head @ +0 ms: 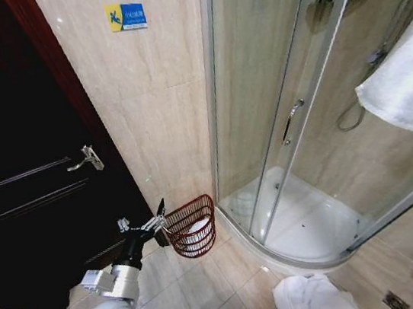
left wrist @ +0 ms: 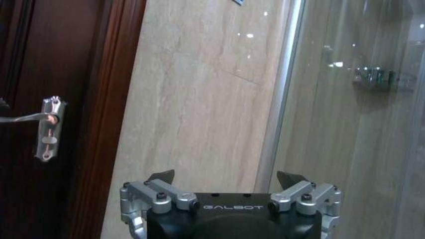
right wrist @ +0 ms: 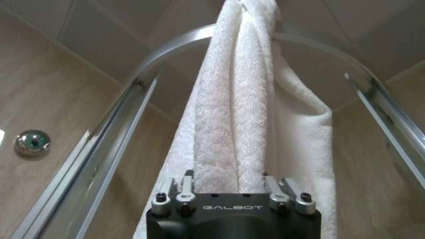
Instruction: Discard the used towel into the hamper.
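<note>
Even indoor light, glints on wall tile (left wrist: 199, 74), dark door (head: 14, 151), tilted wide-angle view.

The white towel (head: 406, 84) beside the shower enclosure (head: 285, 113) runs past the picture's right edge. In the right wrist view, its upper end is cropped and its lower part hides behind the right gripper (right wrist: 226, 181).

Towel (right wrist: 236, 114) rough terry cloth; hamper (head: 192, 228) open-weave wire.

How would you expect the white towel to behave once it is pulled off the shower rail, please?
Probably floppy: the towel hangs in soft bunched folds from the rail. Its thick terry pile suggests easy gripping between the right gripper fingers. It would likely trail below.
</note>
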Controlling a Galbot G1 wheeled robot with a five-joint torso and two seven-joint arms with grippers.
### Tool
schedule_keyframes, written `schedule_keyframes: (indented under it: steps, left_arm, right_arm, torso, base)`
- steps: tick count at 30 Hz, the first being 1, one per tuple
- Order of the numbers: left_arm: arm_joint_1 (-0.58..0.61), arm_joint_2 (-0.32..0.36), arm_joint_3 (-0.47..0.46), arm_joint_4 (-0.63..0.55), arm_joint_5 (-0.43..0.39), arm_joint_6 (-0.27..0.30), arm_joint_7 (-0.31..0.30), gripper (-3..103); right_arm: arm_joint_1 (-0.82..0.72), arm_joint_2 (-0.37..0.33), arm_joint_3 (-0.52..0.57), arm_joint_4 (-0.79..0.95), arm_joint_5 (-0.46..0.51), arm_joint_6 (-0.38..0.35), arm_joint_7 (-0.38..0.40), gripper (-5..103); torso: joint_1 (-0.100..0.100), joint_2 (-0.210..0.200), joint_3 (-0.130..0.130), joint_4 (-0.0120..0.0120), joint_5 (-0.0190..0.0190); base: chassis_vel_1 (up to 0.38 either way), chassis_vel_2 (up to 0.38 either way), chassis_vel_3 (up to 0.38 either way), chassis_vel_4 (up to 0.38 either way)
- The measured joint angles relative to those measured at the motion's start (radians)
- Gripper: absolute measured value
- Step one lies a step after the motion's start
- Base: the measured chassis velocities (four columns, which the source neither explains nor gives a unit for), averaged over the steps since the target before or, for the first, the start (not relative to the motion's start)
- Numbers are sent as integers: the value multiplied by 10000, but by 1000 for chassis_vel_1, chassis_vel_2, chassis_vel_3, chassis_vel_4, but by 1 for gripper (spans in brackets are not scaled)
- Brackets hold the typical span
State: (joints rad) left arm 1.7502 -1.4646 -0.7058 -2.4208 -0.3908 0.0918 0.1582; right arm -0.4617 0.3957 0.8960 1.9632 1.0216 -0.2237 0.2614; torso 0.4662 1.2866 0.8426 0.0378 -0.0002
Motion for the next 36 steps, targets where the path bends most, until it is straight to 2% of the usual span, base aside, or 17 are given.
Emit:
schedule_keyframes:
  steps: [3, 6, 7, 10, 12, 18, 21, 22, 26, 30, 32, 36]
  left_arm:
    - [0, 1, 0, 0, 0, 0, -1, 100]
    - [0, 1, 0, 0, 0, 0, 0, 100]
    - [0, 1, 0, 0, 0, 0, 0, 100]
    - [0, 1, 0, 0, 0, 0, 0, 100]
    - [0, 1, 0, 0, 0, 0, 0, 100]
    - [0, 0, 0, 0, 0, 0, 0, 100]
    - [0, 1, 0, 0, 0, 0, 0, 100]
    - [0, 1, 0, 0, 0, 0, 0, 100]
    - [0, 0, 0, 0, 0, 1, 0, 100]
    - [0, 0, 0, 0, 0, 0, 0, 100]
    - [0, 1, 0, 0, 0, 0, 0, 100]
    - [0, 0, 0, 0, 0, 0, 0, 100]
  right_arm:
    - [-307, -61, 217, 51, 47, 11, -29, 41]
    - [-737, -130, 455, 157, 112, 36, -41, 25]
    - [-737, -130, 455, 157, 112, 36, -41, 25]
    - [-1191, -334, 952, 366, 394, -40, -22, 10]
    - [-1473, -464, 1274, 411, 480, -26, -34, 7]
    - [-2341, -577, 2181, 544, 503, 267, -353, 5]
    - [-3512, -478, 3285, 554, 220, 582, -753, 5]
    - [-3512, -478, 3285, 554, 220, 582, -753, 5]
    - [-5521, 87, 5098, 880, -95, 794, -1360, 5]
    - [-6946, 642, 6171, 1281, -247, 1014, -1600, 5]
    - [-7247, 815, 6338, 1429, -266, 1102, -1616, 5]
    - [-7738, 1673, 6499, 2258, -416, 1528, -1360, 5]
  torso:
    - [0, 0, 0, -2, 0]
    - [0, 1, 1, 1, 6]
    - [0, 1, 1, 1, 6]
    - [1, 1, 1, 1, 1]
    - [1, 1, 2, 0, 1]
    - [1, 2, 1, 0, 1]
    - [2, 2, 2, 2, 0]
    - [2, 2, 2, 2, 0]
    - [1, 4, 1, -1, 1]
    - [1, 5, 1, -1, -3]
    - [1, 5, 0, -3, -3]
    - [1, 4, 2, 2, -1]
  base:
    - [0, 0, 0, 0]
    - [0, 0, 0, 0]
    - [0, 0, 0, 0]
    - [0, 0, 0, 0]
    - [0, 0, 0, 0]
    - [0, 0, 0, 0]
    - [0, 0, 0, 0]
    - [0, 0, 0, 0]
    - [0, 0, 0, 0]
    - [0, 0, 0, 0]
    - [0, 0, 0, 0]
    - [0, 0, 0, 0]
